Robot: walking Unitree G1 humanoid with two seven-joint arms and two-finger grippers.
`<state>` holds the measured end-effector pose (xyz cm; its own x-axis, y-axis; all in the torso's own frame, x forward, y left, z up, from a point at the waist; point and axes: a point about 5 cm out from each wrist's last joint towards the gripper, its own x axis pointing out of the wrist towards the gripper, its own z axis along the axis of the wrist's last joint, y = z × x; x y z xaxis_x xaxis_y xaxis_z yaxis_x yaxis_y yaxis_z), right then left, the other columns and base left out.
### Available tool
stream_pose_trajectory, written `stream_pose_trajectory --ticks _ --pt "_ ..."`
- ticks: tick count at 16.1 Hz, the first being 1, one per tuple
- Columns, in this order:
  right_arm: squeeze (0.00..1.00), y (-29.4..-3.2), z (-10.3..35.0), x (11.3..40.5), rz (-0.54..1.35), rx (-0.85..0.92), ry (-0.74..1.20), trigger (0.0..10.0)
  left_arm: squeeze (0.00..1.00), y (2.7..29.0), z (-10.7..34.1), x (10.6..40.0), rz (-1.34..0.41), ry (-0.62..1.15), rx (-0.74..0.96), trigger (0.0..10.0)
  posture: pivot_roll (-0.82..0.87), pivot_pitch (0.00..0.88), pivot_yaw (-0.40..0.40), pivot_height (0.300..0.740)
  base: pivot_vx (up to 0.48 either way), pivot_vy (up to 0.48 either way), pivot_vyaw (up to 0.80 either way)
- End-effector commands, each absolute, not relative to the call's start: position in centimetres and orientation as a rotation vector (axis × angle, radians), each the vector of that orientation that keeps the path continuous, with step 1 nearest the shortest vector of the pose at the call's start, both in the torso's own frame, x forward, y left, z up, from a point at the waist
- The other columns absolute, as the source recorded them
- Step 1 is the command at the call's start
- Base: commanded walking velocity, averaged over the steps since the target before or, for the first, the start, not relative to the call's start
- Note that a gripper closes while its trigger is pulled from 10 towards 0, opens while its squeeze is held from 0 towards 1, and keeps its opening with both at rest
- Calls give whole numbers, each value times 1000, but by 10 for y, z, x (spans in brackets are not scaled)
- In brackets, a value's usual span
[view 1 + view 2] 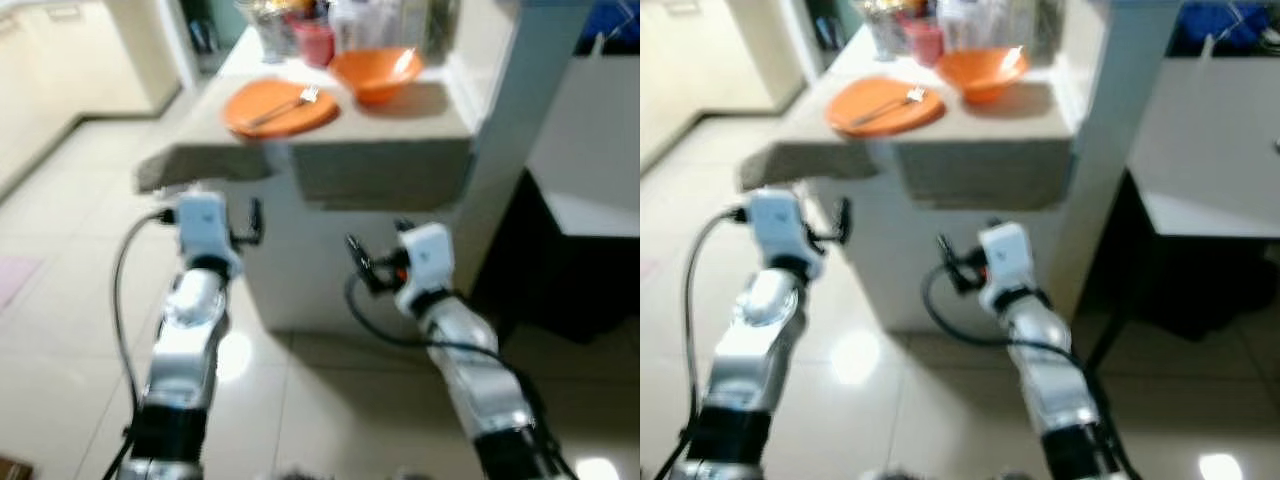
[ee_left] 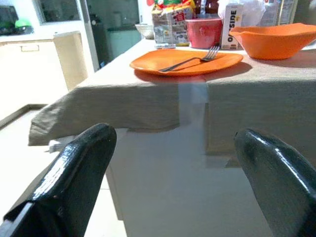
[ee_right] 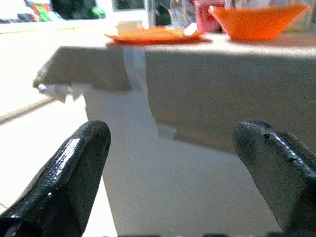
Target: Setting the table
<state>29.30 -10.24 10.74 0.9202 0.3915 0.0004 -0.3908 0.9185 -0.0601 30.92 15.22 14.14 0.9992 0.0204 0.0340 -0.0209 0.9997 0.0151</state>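
Plate [image 2: 186, 62]: orange, fork [image 2: 190, 59] across it, near desk [image 1: 400, 125] edge.
Carton [image 2: 231, 25]: lettering legible from left wrist.
Left gripper [image 2: 173, 182]: spread, empty.
Right gripper [image 3: 173, 173]: spread, empty, about level with desk top.

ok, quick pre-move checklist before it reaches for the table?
1. Left gripper open, nothing held: ok.
2. Right gripper open, nothing held: ok.
3. Both grippers are about level with the table top, short of its edge: not ok for reaching yet.
4. Fork lies on the orange plate: ok.
5. Orange bowl upright beside the plate: ok.
6. Head views sharp enough for aiming: not ok, blurred.
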Motion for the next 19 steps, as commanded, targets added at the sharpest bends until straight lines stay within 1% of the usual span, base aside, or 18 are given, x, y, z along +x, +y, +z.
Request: stream_pose_trajectory --ticks 1,2,3,7,9,12,19 --pt "0 -97 114 294 418 -46 -41 10000 0 156 142 312 27 -24 41 10000 -157 0 87 740 0 0 0" --pt "0 -97 115 294 415 -46 -45 10000 0 155 143 312 17 -34 32 10000 -158 0 89 740 0 0 0" --pt "0 -97 116 295 402 -50 -58 10000 0 153 144 312 5 -36 66 10000 -158 0 89 740 352 326 0" --pt "0 -106 130 299 312 -93 -154 10000 0 149 146 313 -14 -52 52 10000 -162 0 91 740 408 252 0" --pt "0 -107 130 300 310 -89 -148 10000 0 147 148 314 -17 -62 49 10000 -162 0 90 740 416 0 0" --pt "0 -105 127 300 321 -90 -142 10000 0 143 148 313 -26 -65 43 10000 -161 0 88 740 414 241 0" --pt "0 -100 131 301 332 -90 -163 10000 0 130 150 312 -68 -80 38 10000 -161 0 91 740 436 0 0"
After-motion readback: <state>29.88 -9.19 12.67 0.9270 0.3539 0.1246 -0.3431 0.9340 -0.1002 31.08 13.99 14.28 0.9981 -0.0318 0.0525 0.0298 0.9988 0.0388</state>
